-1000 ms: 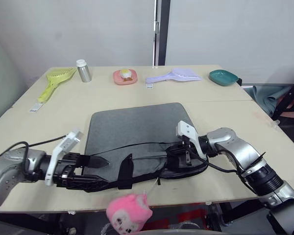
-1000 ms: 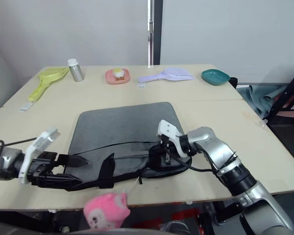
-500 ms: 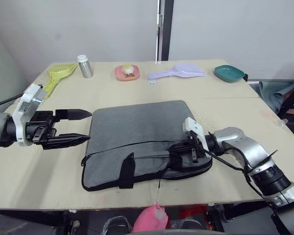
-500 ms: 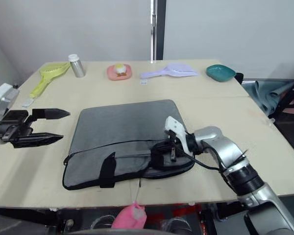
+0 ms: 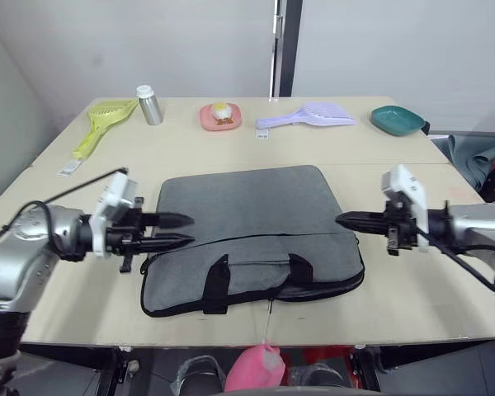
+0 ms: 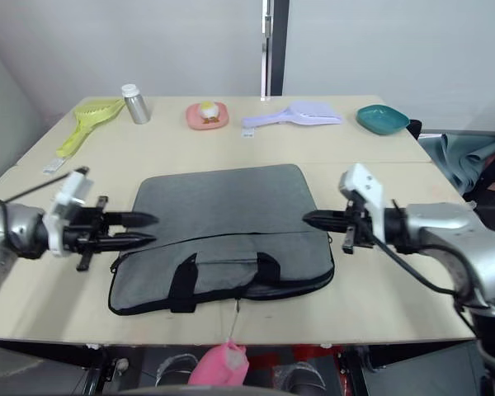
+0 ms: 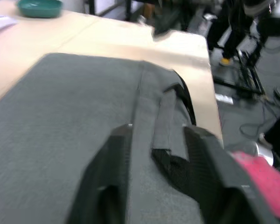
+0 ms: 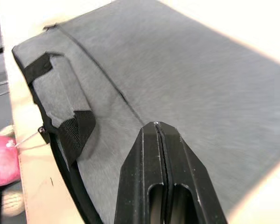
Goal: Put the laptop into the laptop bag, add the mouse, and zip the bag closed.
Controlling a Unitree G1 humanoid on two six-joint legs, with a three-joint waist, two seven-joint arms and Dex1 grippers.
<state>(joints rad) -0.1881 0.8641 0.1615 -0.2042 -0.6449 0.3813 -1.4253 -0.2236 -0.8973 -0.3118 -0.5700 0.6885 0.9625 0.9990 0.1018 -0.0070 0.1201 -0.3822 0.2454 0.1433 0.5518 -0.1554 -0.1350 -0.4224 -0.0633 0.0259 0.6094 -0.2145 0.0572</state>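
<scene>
The grey laptop bag (image 5: 247, 216) lies flat in the middle of the table, its two black strap handles (image 5: 218, 283) toward the near edge. My left gripper (image 5: 188, 229) reaches over the bag's left edge. Its fingers (image 7: 119, 154) stand a little apart, and between them I see bag fabric and a black-webbed strap lying below. At the bag's right edge, my right gripper (image 5: 341, 219) is shut and empty, its tip pointing at the bag and just clear of it. The laptop and the mouse are out of view.
A pink plush toy (image 5: 252, 370) hangs on a string below the table's front edge. Along the far edge stand a yellow-green scoop (image 5: 99, 125), a silver bottle (image 5: 150, 106), a pink plate (image 5: 220, 116), a lilac scoop (image 5: 309, 115) and a teal bowl (image 5: 398, 120).
My right gripper has come off the bag's right handle area and drawn back to the right. My left gripper swung out left, then came in to the bag's left edge, its fingers narrowing.
</scene>
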